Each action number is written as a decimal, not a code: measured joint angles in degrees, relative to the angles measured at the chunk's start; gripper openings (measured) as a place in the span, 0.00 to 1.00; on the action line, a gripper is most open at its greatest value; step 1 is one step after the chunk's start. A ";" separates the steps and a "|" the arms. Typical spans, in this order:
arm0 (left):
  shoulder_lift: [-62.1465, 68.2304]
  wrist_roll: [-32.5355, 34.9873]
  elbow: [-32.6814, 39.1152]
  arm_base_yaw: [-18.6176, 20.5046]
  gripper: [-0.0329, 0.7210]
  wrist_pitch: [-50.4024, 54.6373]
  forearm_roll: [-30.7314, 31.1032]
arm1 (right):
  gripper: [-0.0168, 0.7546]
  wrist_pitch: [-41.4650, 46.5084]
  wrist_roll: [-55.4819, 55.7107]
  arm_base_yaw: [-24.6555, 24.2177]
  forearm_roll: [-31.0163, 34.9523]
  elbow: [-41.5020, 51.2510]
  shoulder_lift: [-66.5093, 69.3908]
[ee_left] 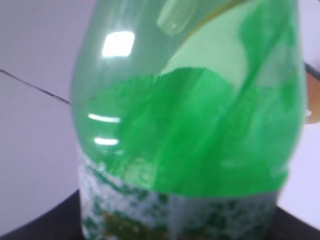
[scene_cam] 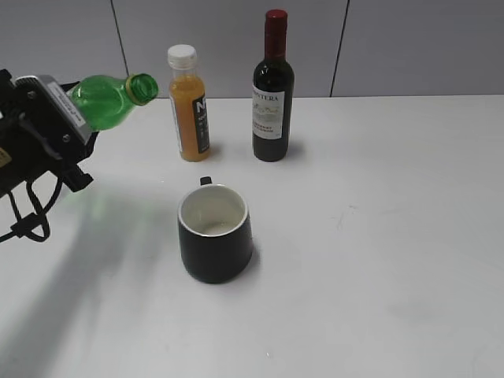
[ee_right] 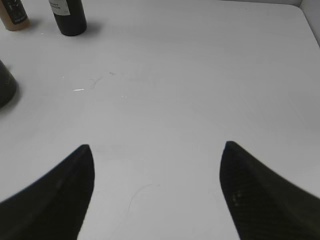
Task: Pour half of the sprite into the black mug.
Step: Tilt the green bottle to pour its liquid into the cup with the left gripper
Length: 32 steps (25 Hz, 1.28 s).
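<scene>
The sprite (scene_cam: pixel 110 98) is a clear green bottle with no cap. My left gripper (scene_cam: pixel 59 118) is shut on its labelled body and holds it in the air at the far left, tilted with its open mouth pointing right and slightly up. In the left wrist view the sprite (ee_left: pixel 190 125) fills the frame and hides the jaws. The black mug (scene_cam: pixel 214 232) stands upright on the table, below and to the right of the bottle's mouth, white inside, handle at the back. Its edge shows in the right wrist view (ee_right: pixel 6 87). My right gripper (ee_right: pixel 156 150) is open and empty over bare table.
An orange juice bottle (scene_cam: pixel 189 102) with a white cap and a dark wine bottle (scene_cam: pixel 272 90) stand behind the mug near the wall; their bases show in the right wrist view, juice (ee_right: pixel 12 15) and wine (ee_right: pixel 69 17). The white table (scene_cam: pixel 378 236) stretches to the right.
</scene>
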 joint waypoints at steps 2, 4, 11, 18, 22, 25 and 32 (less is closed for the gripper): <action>0.00 3.32 0.00 0.00 0.60 0.07 -0.99 | 0.79 0.00 0.00 0.00 0.00 0.00 0.00; 0.00 6.85 0.00 -0.17 0.60 0.07 -1.50 | 0.79 0.00 0.00 0.00 0.00 0.00 0.00; 0.00 12.54 0.00 -1.86 0.60 -0.68 -1.45 | 0.79 0.00 0.00 0.00 0.00 0.00 0.00; 0.81 17.20 0.00 -2.48 0.60 -1.43 -1.45 | 0.79 0.00 0.00 0.00 0.00 0.00 0.00; 0.81 19.66 0.05 -2.53 0.60 -3.01 -1.45 | 0.79 0.00 0.00 0.00 0.00 0.00 0.00; 0.81 20.27 0.05 -2.53 0.60 -5.25 -1.45 | 0.79 0.00 0.00 0.00 0.00 0.00 0.00; 0.84 23.38 0.05 -2.53 0.60 -6.40 -1.45 | 0.79 0.00 0.00 0.00 0.00 0.00 0.00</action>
